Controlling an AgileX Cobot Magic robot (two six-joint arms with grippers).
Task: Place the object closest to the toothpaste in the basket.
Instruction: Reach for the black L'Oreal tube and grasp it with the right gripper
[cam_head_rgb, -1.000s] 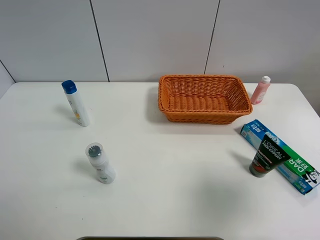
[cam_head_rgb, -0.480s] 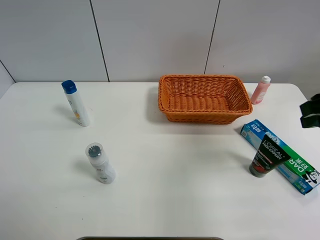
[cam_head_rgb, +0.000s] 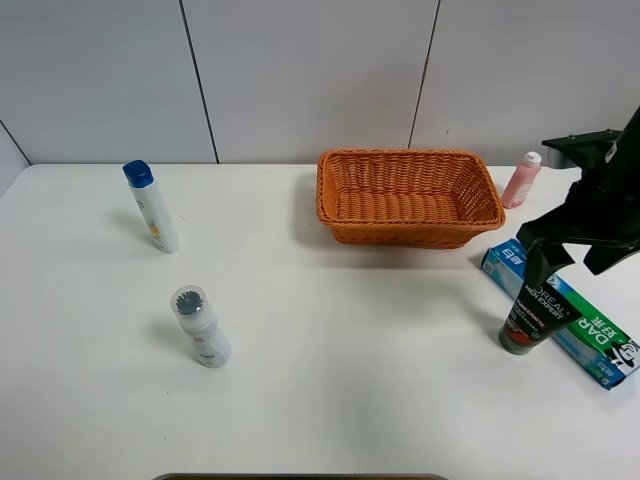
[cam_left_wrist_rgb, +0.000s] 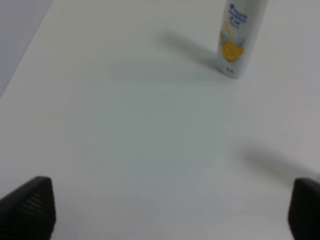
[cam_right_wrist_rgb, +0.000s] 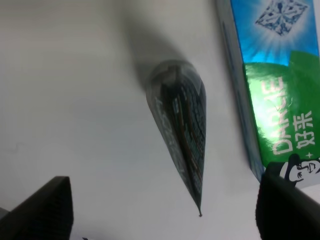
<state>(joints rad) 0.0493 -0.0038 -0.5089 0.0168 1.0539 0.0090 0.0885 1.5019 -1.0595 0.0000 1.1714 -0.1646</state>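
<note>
The toothpaste box (cam_head_rgb: 590, 345), blue and green, lies flat at the table's right. A black L'Oreal tube (cam_head_rgb: 528, 316) stands cap-down against the box's left side, closest to it. The orange wicker basket (cam_head_rgb: 405, 232) sits at the back centre. My right gripper (cam_head_rgb: 568, 262) is open and hovers just above the tube. In the right wrist view the tube (cam_right_wrist_rgb: 182, 125) stands between the spread fingers of the gripper (cam_right_wrist_rgb: 165, 212), untouched, with the box (cam_right_wrist_rgb: 270, 75) beside it. My left gripper (cam_left_wrist_rgb: 165, 210) is open and empty over bare table. It is out of the exterior view.
A pink bottle (cam_head_rgb: 521, 180) stands right of the basket, close behind my right arm. A white bottle with a blue cap (cam_head_rgb: 152, 207) stands at the far left, also in the left wrist view (cam_left_wrist_rgb: 239, 37). A white roll-on bottle (cam_head_rgb: 200, 325) stands at front left.
My right arm has come in from the right edge and moved left over the toothpaste box and black tube. The objects have not moved.
</note>
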